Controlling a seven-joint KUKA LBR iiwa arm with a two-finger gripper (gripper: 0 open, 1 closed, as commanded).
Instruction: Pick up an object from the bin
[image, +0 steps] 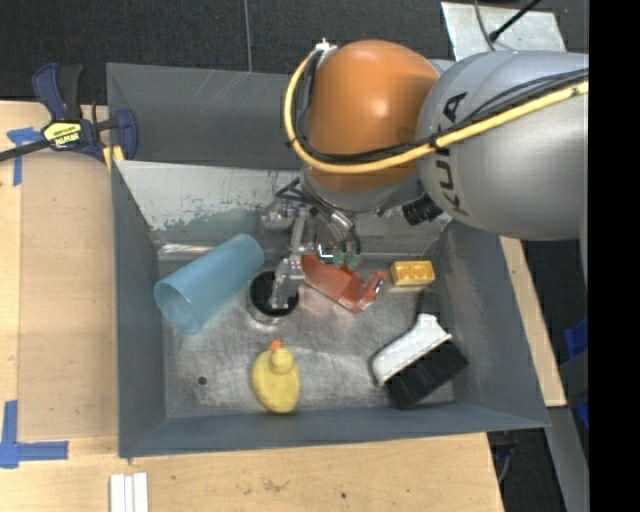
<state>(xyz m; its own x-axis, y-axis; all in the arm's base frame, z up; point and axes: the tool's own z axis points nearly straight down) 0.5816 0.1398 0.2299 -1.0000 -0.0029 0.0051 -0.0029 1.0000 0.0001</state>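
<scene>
My gripper (313, 272) hangs low in the middle of the bin under the orange cover, open, with nothing between its fingers. Its left finger (289, 272) comes down on a black round cap with a silver rim (264, 296). A red see-through plastic piece (343, 283) lies by its right finger, touching or nearly so. Just left of the gripper, a light blue cup (208, 281) lies on its side with its mouth towards the lower left.
A small yellow block (412, 272) sits right of the red piece. A brush with a white handle and black bristles (420, 362) lies at the front right. A yellow rubber duck (275, 377) rests at the front middle.
</scene>
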